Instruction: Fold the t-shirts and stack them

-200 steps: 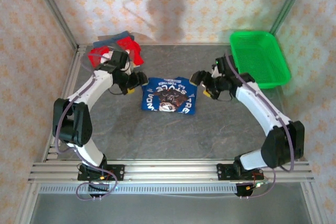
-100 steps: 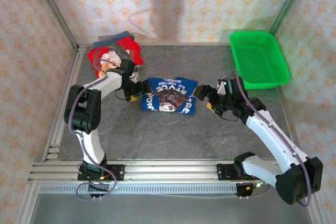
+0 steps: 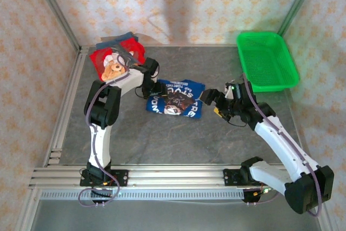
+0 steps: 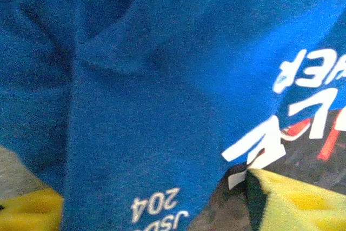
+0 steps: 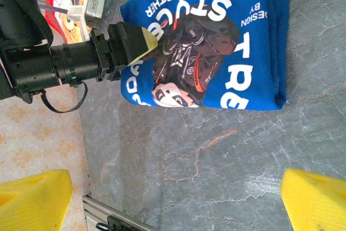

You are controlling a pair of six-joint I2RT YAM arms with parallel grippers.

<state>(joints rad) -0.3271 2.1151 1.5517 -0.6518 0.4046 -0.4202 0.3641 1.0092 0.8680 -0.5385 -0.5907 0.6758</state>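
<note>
- Blue cotton, print side up: the blue t-shirt (image 3: 174,99) lies folded and a bit skewed around the middle of the table (image 3: 162,139). The red teddy-bear shirt (image 3: 111,60) is out at 10 o'clock and the green basket (image 3: 266,63) at 2 o'clock.
- The left gripper (image 3: 153,87) is on the shirt's 10 o'clock corner, with cloth bunched between its yellow fingers (image 4: 294,198). They haven't bitten down yet.
- The right gripper (image 3: 208,97) hangs just off the 3 o'clock edge, jaws spread wide, nothing in them, not touching the cloth.
- My read is that the step is getting this folded one over onto the red shirt.
- To do it well, I'd make sure the left pinch catches every layer, not just the top one, or the fold will peel open on the lift.
- I'd bring the right side in low at 3 o'clock and take the whole thickness there too.
- Then lift both ends together and level, travel toward 10 o'clock, and set it down square on the stack.
</note>
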